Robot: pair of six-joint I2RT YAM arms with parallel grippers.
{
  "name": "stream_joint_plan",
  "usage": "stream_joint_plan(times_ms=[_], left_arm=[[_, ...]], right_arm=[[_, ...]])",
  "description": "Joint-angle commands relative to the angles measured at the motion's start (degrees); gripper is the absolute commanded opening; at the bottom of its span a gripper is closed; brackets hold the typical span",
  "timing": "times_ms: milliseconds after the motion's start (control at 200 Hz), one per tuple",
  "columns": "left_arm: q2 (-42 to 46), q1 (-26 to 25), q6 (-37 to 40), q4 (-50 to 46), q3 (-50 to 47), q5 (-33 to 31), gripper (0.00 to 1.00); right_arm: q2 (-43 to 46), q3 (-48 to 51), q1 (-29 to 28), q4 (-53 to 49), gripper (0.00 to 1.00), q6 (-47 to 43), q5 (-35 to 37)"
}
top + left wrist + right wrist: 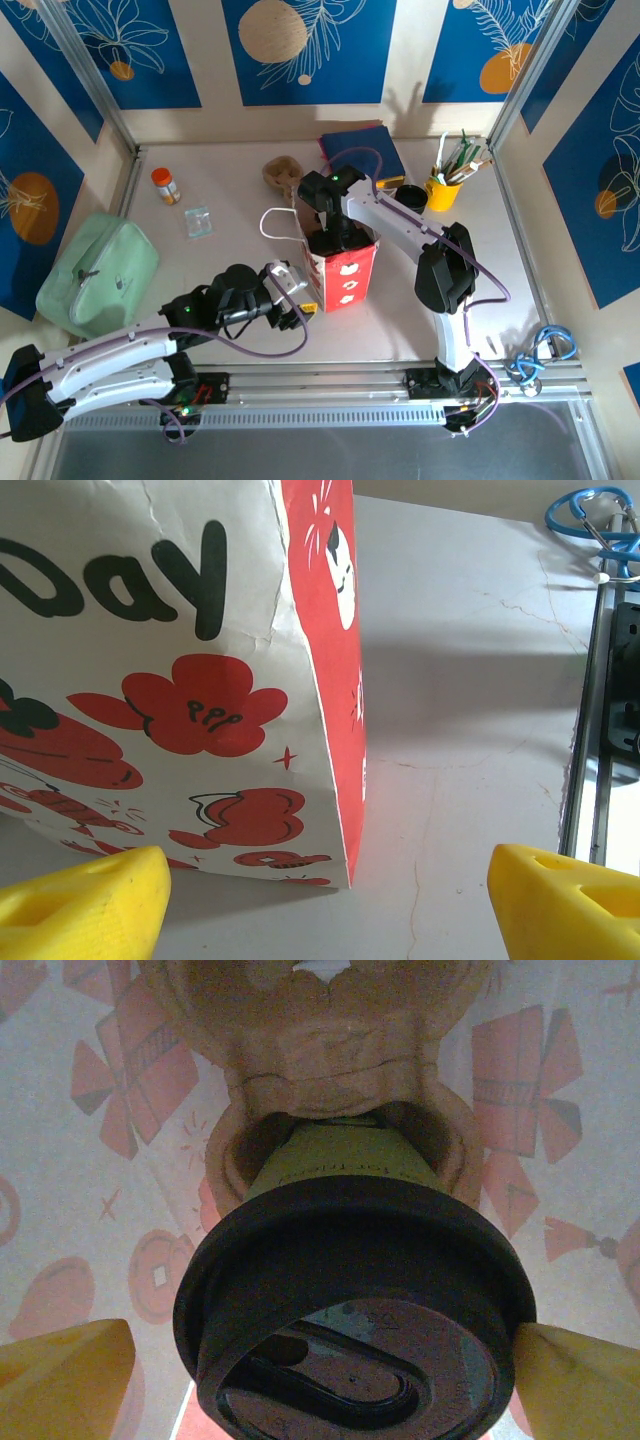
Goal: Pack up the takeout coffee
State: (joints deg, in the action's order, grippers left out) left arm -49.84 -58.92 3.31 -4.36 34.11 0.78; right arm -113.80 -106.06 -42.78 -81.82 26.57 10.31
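The takeout coffee is a green cup (340, 1155) with a black lid (350, 1300). It sits in a brown moulded carrier (310, 1050) inside the red-and-white paper bag (345, 275). My right gripper (320, 1380) reaches down into the bag's mouth (335, 238). It is open, with one yellow fingertip (65, 1375) clear of the lid on the left and the other close beside its right rim. My left gripper (325, 900) is open and held up above the table at the bag's near corner (350, 875), with nothing between its fingers.
A yellow cup of utensils (443, 190) and a black round item (411, 196) stand at the back right. A blue pad (362, 150) and a brown cardboard piece (282, 175) lie behind the bag. On the left are an orange-capped bottle (165, 185), a small packet (198, 221) and a green pouch (98, 272).
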Motion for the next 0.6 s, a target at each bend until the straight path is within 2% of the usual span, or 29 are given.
stream_joint_plan(times_ms=[0,595], left_arm=[[0.7,-0.4,-0.2,-0.3,-0.7,-0.8,0.83],[0.4,-0.4,-0.4,0.2,-0.7,-0.7,0.83]], right_arm=[[1.1,-0.7,-0.4,-1.6,0.97,0.7,-0.3],[2.3,0.3,0.0,-0.9,1.00,1.4,-0.9]])
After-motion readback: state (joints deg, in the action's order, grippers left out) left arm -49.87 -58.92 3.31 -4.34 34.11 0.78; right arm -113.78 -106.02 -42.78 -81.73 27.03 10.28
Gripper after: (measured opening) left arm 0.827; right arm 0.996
